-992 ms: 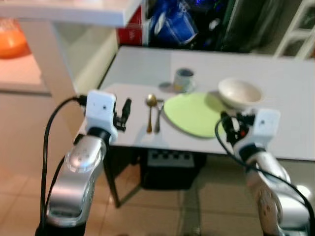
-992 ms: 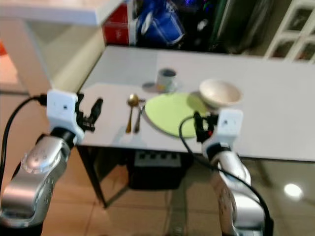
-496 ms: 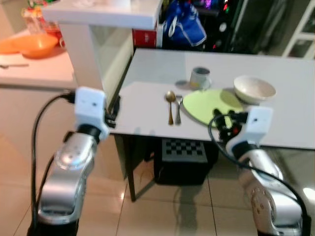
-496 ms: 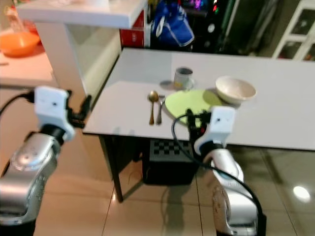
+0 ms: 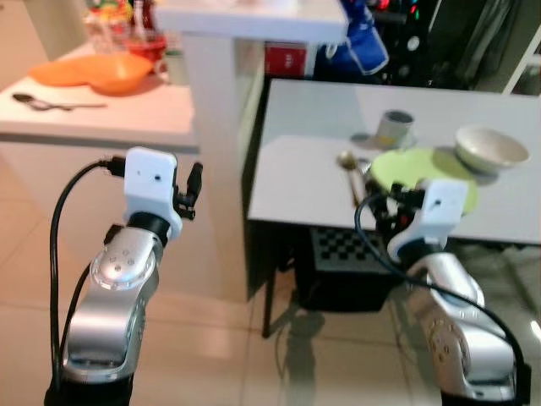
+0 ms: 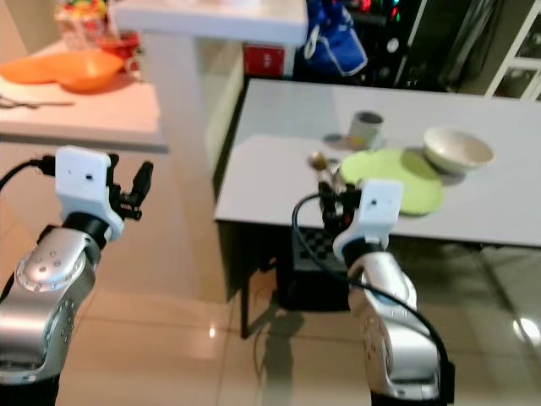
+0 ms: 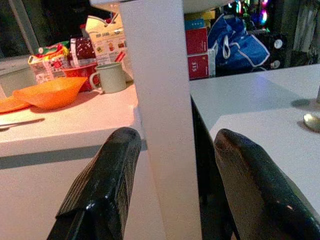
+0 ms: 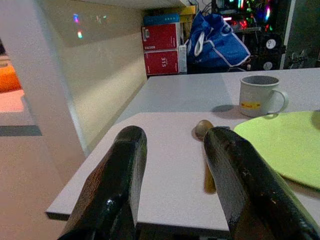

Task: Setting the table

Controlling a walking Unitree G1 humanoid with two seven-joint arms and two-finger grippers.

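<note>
camera has swung left, table [image 5: 304, 182] now right; both grippers, left [image 5: 193, 182] and right [image 8: 172, 165], spread empty.

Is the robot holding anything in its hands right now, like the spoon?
No, nothing is held. The left gripper and the right gripper both have their fingers open with nothing between them. The spoon lies on the table beside the green plate.

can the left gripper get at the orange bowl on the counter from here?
Probably not without moving. The left gripper hangs open in front of the counter's edge, while the orange bowl sits far back on the counter, beside the white pillar. Nothing blocks the way, but the robot likely has to step closer.
</note>
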